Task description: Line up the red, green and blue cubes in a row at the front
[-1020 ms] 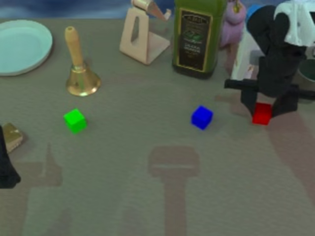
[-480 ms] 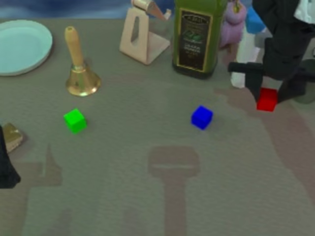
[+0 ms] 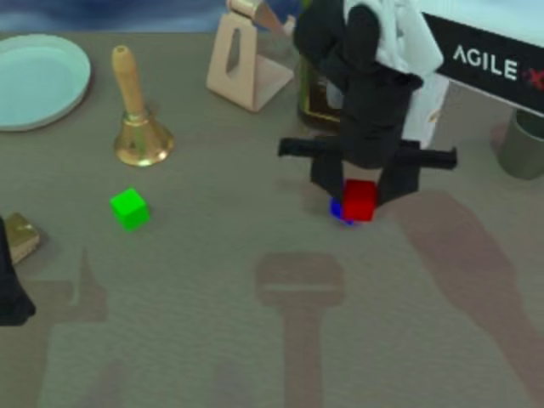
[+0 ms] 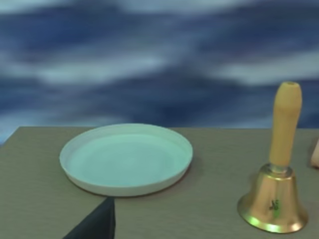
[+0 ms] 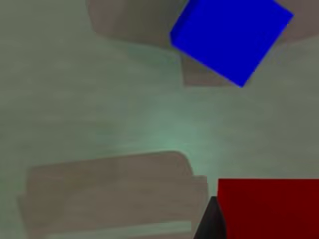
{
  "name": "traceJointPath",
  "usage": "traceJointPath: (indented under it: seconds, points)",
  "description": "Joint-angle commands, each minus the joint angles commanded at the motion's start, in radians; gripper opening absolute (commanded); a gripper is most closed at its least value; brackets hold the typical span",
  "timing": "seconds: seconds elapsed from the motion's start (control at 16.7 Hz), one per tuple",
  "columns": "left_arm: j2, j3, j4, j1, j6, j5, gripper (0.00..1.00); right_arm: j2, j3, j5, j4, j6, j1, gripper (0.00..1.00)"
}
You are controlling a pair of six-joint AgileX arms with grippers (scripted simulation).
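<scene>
My right gripper [image 3: 359, 197] is shut on the red cube [image 3: 359, 200] and holds it above the table's middle, right over the blue cube [image 3: 339, 211], which mostly hides beneath it in the top view. From the right wrist the blue cube [image 5: 230, 37] lies on the table below the held red cube [image 5: 269, 208]. The green cube [image 3: 129, 208] rests at the left, in front of the bell. My left arm [image 3: 13, 289] is parked at the left edge; only one dark finger [image 4: 97, 224] shows in its wrist view.
A brass bell [image 3: 140, 136] with a wooden handle and a pale plate [image 3: 38, 78] stand at the back left. A beige stand [image 3: 246, 59], a dark bottle [image 3: 316, 85] and a grey cup [image 3: 520, 144] line the back. A gold block [image 3: 21, 236] lies by the left arm.
The right arm has lifted the red cube from the right side and carried it left, to above the blue cube. The green and blue cubes have not moved.
</scene>
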Motion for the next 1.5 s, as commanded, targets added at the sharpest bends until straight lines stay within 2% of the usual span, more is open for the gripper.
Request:
traceJointPath:
  seconds: [0.24, 0.36, 0.48, 0.9, 1.26, 1.5]
  points:
    - [0.0, 0.0, 0.0, 0.0, 0.0, 0.0, 1.0, 0.039, 0.085, 0.004, -0.06, 0.187, 0.28, 0.0]
    - [0.0, 0.0, 0.0, 0.0, 0.0, 0.0, 1.0, 0.046, 0.117, 0.007, -0.078, 0.259, 0.372, 0.0]
    - [0.0, 0.0, 0.0, 0.0, 0.0, 0.0, 1.0, 0.046, 0.137, 0.01, -0.086, 0.302, 0.421, 0.0]
    - [0.0, 0.0, 0.0, 0.0, 0.0, 0.0, 1.0, 0.046, 0.121, 0.009, -0.067, 0.31, 0.427, 0.0]
    - [0.0, 0.0, 0.0, 0.0, 0.0, 0.0, 1.0, 0.083, -0.044, 0.01, 0.138, 0.311, 0.429, 0.0]
    - [0.0, 0.0, 0.0, 0.0, 0.0, 0.0, 1.0, 0.088, -0.067, 0.011, 0.162, 0.311, 0.431, 0.0]
